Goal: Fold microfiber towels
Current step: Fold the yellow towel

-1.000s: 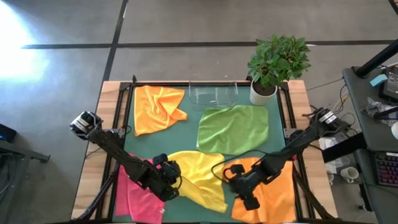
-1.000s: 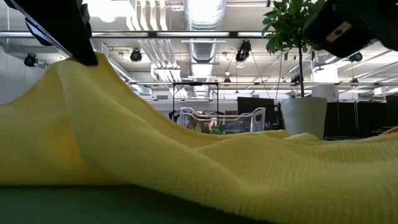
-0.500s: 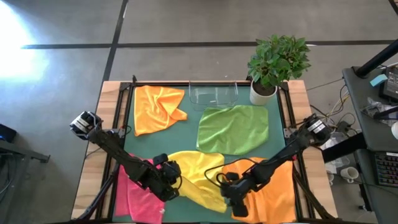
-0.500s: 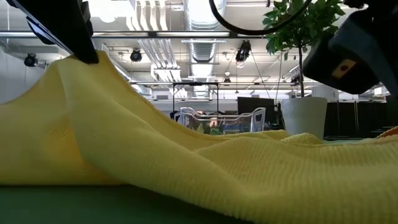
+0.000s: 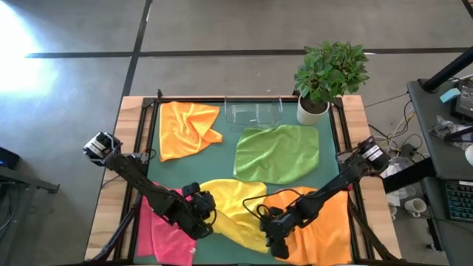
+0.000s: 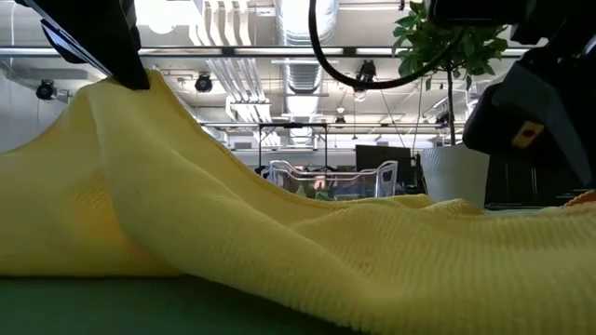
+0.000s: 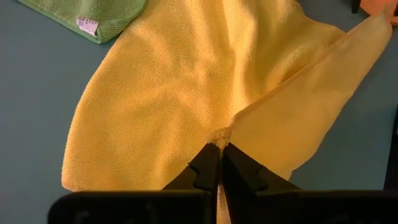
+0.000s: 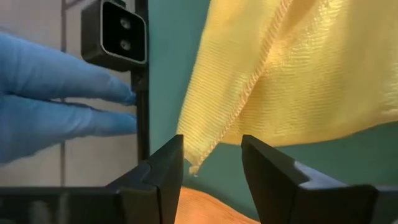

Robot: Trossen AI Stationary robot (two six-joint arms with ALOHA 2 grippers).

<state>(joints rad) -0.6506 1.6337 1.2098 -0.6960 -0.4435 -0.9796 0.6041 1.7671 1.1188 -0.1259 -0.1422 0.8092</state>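
The yellow towel [image 5: 235, 207] lies crumpled on the green mat [image 5: 229, 148] near the table's near edge. My left gripper [image 5: 205, 216] is shut on it at its left side. The low view shows the towel [image 6: 279, 251] drawn up into a peak under that gripper [image 6: 130, 74]. My right gripper [image 5: 275, 242] is open at the towel's near right corner. In the right wrist view the corner [image 8: 196, 163] shows between its two fingers [image 8: 211, 171], apart from both. The pink towel [image 5: 168, 235], two orange towels [image 5: 325, 222] [image 5: 188, 127] and the lime green towel [image 5: 277, 151] lie flat. My left gripper pinches a small tuck of the yellow towel [image 7: 219, 134] between its two fingers, where a folded-over flap meets the flat part. The fingers come from above, slanting down. The pinched part is raised to a peak [image 6: 116, 93]; the rest of the towel lies on the mat.
A potted plant [image 5: 325, 74] and a clear basket [image 5: 253, 111] stand at the far edge. A person's blue-gloved hand [image 8: 56, 99] and a small camera [image 8: 115, 34] are by the near edge, close to my right gripper.
My right gripper has moved toward the table's left and near edges, off the orange towel and up to the yellow towel's near right corner. My left gripper keeps its hold and the towel's peak stays as it was.
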